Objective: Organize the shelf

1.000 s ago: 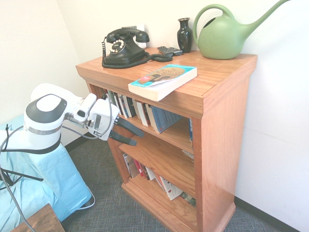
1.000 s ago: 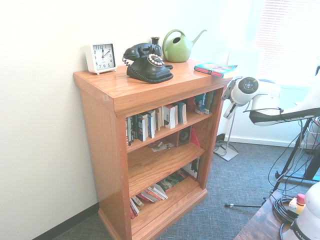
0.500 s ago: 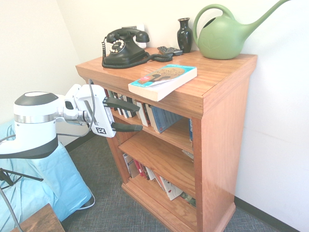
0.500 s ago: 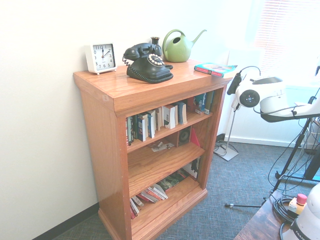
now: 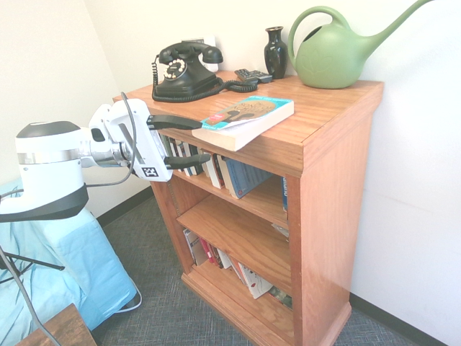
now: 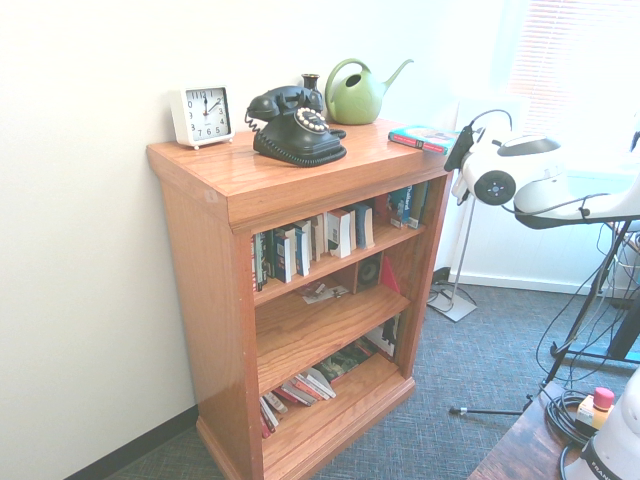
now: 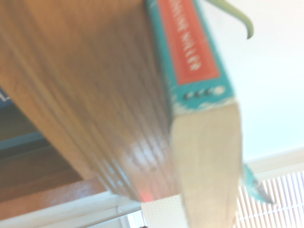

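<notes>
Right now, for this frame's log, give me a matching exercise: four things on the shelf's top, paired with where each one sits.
Things:
1. white square alarm clock
2. black rotary telephone
3. green plastic watering can
4. teal-covered paperback book

Places:
A. overhanging the front edge of the reddish-orange wooden shelf, near the end effector
B. back corner, spout out past the side
C. by the wall, at the end far from the arm
D. mid-top, coiled cord trailing beside it

Pairs: 1-C, 2-D, 3-B, 4-A

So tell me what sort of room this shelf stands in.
Probably a home office or study corner. The shelf holds rows of books, its top carries a clock, an old dial phone and a green watering can, and the floor is grey carpet beside a blinded window.
</notes>
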